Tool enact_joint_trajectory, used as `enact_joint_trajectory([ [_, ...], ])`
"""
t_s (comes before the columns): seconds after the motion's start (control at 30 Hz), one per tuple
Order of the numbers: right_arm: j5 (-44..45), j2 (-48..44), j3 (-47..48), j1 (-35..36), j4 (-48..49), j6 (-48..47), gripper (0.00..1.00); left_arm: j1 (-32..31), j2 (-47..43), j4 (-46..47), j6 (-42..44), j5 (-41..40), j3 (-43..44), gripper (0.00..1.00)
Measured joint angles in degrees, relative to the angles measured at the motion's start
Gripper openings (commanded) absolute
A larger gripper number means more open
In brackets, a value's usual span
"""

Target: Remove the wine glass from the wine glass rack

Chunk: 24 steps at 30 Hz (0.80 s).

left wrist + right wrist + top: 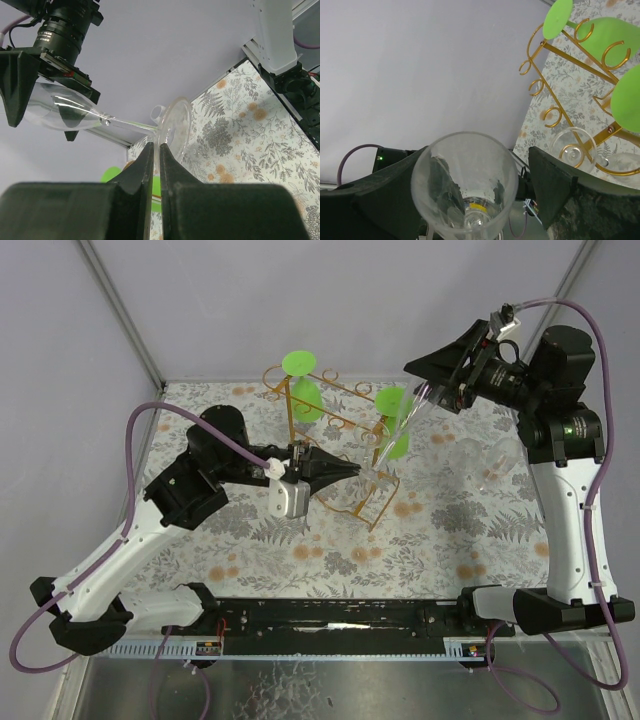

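The wine glass rack (289,415) is a golden wire frame at the table's middle back. It also shows in the right wrist view (560,51). My right gripper (432,390) is closing on the bowl of a clear wine glass (405,425), held tilted with its stem pointing down-left toward the rack. In the right wrist view the bowl (465,182) sits between my right gripper's (475,150) fingers. My left gripper (355,471) is shut at the rack's near side. In the left wrist view its tips (156,145) meet the clear glass's foot (176,125).
Two green glasses (307,398) (392,402) hang upside down on the rack. A clear round glass foot (575,150) sits at a rack loop. More clear glassware (490,462) lies on the floral table right of the rack. Grey walls stand close behind.
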Motion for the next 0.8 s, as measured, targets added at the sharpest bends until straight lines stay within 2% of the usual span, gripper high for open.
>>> enact_joint_trajectory([
  [0.2, 0.04, -0.26, 0.04, 0.00, -4.68, -2.84, 0.77, -0.07, 0.07, -0.83, 0.59, -0.39, 0.00, 0.00],
  [0.37, 0.17, -1.20, 0.04, 0.00, -6.88, -4.50, 0.68, -0.07, 0.17, -1.25, 0.76, -0.48, 0.00, 0.00],
  [0.6, 0.31, -1.62, 1.36, 0.00, -8.17, -5.66, 0.35, -0.17, 0.13, -1.18, 1.68, -0.66, -0.79, 0.02],
  [0.67, 0.42, -1.60, 1.53, -0.02, -8.59, -6.10, 0.32, -0.22, -0.02, -1.16, 2.05, -0.90, -1.14, 0.27],
  [0.73, 0.81, -1.53, 2.10, -0.04, -9.57, -6.47, 0.29, -0.28, -0.26, -1.14, 2.38, -1.60, -1.40, 0.62],
  [0.77, 1.27, -1.38, 2.91, -0.13, -10.45, -6.91, 0.28, -0.31, -0.37, -0.92, 2.86, -2.05, -1.55, 0.74],
  [0.8, 1.92, -1.05, 4.22, -0.33, -11.67, -7.67, 0.26, -0.33, -0.48, -0.61, 2.51, -2.78, -1.73, 0.80],
])
